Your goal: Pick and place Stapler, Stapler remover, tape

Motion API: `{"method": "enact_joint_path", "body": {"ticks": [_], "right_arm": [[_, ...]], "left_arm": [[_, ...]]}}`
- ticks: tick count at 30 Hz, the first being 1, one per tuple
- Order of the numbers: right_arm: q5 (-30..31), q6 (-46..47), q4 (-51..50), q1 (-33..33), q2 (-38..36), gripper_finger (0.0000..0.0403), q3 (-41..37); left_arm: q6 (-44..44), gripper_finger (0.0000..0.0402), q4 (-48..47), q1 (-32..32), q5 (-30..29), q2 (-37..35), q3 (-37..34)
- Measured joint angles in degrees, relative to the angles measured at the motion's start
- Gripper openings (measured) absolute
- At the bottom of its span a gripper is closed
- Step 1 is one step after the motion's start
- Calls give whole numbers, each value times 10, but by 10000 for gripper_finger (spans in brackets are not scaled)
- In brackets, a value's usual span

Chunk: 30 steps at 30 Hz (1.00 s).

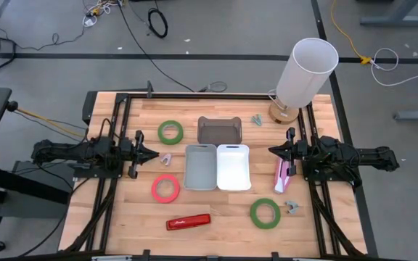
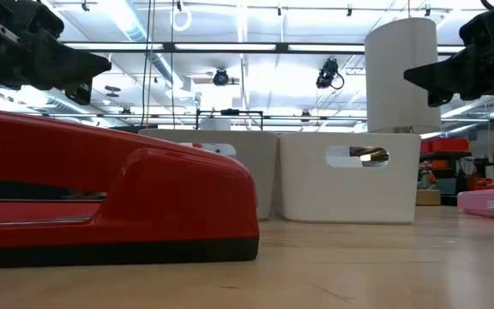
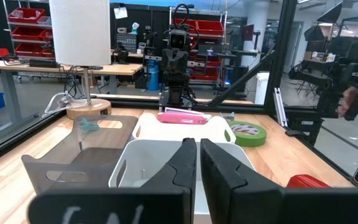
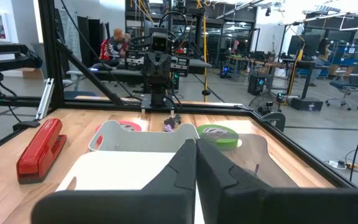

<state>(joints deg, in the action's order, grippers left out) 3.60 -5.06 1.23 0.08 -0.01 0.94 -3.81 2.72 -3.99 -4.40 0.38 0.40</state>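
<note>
A red stapler point(image 1: 189, 221) lies on the table near the front edge and fills the left of the low view point(image 2: 101, 197). A pink stapler point(image 1: 283, 174) lies beside my right gripper. Stapler removers lie at the left point(image 1: 166, 159), the far right point(image 1: 257, 119) and the near right point(image 1: 291, 207). Tape rolls lie flat: green point(image 1: 170, 132), red point(image 1: 165, 188), green point(image 1: 265, 213). My left gripper point(image 1: 154, 154) point(image 3: 197, 158) is shut and empty, held above the table left of the bins. My right gripper point(image 1: 271, 151) point(image 4: 196, 158) is shut and empty, right of them.
A grey bin point(image 1: 200, 167) and a white bin point(image 1: 233, 167) stand side by side at the table's middle, with a dark bin point(image 1: 219, 130) behind them. A white lamp point(image 1: 303, 72) stands at the far right corner. Black frame rails run along the table's edges.
</note>
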Motion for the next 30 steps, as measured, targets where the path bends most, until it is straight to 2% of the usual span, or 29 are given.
{"method": "enact_joint_path", "body": {"ticks": [21, 26, 30], "right_arm": [[0, 13, 23, 0, 0, 11, 0], [34, 16, 44, 0, 0, 11, 0], [35, 16, 63, 0, 0, 11, 0]], "left_arm": [[0, 28, 0, 0, 0, 0, 0], [0, 28, 0, 0, 0, 0, 0], [0, 28, 0, 0, 0, 0, 0]]}}
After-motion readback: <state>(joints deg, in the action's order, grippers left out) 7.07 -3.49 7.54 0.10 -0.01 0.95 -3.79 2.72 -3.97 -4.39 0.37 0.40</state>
